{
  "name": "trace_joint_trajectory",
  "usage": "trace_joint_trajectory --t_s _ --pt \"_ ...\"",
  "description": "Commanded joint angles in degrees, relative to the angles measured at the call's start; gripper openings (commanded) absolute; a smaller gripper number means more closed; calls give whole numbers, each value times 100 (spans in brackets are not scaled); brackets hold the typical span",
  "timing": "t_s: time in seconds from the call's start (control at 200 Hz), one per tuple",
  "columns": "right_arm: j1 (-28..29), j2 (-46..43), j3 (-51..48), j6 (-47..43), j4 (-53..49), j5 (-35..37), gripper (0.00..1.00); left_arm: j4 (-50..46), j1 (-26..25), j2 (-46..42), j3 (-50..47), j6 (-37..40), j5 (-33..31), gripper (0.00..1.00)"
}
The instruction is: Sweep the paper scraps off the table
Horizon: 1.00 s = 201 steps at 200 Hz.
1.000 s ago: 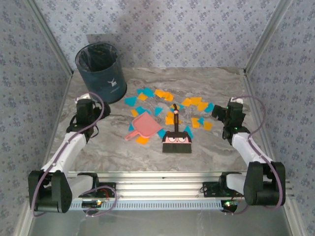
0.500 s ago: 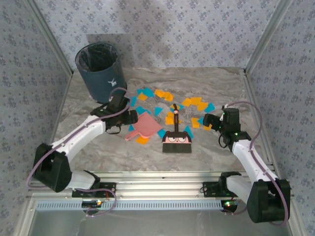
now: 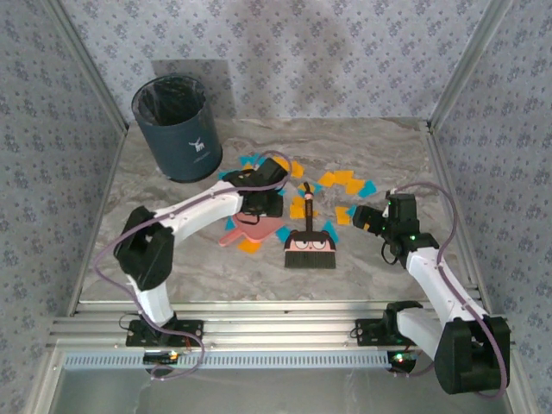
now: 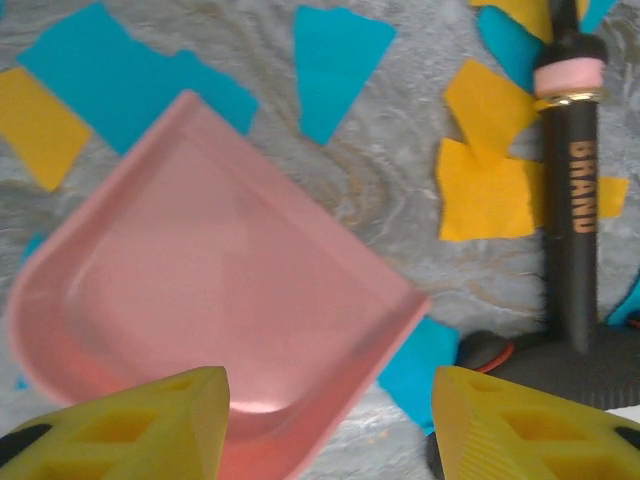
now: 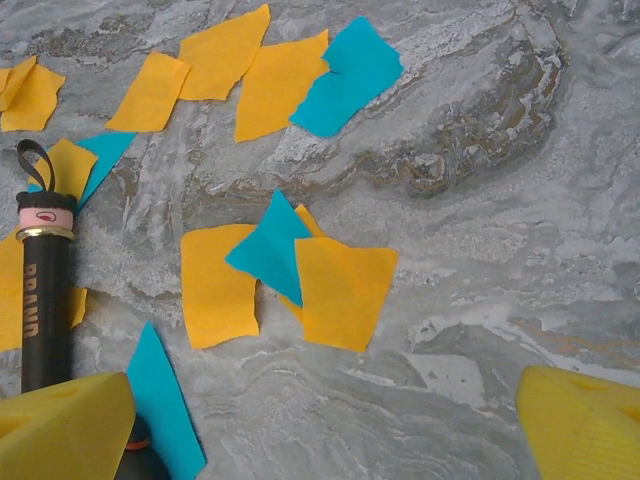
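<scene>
Loads of orange and teal paper scraps sit scattered mid-way across the table, around the pink dustpan and brush, none swept yet. Left gripper hangs over the pan with jaws apart and empty, probably lining up to grab it. Right gripper, jaws wide, hovers by the brush's handle.

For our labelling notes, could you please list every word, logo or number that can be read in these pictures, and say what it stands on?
"BRAND": lettered lengthwise on the black brush handle in the left wrist view; the same lettering shows in the right wrist view.
White mark on the dark bin: too small to read.
Nothing else carries readable text.
</scene>
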Motion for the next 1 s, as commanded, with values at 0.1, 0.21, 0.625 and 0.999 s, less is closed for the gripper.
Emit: trace_joint_trajectory --t_s 0.1,0.21,0.625,0.999 --pt "35 -193 -68 108 -200 168 100 -357 -465 938 1152 -322 45 54" --pt "39 -238 -79 106 -250 229 100 -517 -609 1418 1721 -398 -69 47" --pt "23 -285 -123 111 -299 278 100 -619 -744 2505 2720 -616 294 42" --pt "8 -276 -140 118 -317 277 100 -650 -781 2900 2854 -632 567 37"
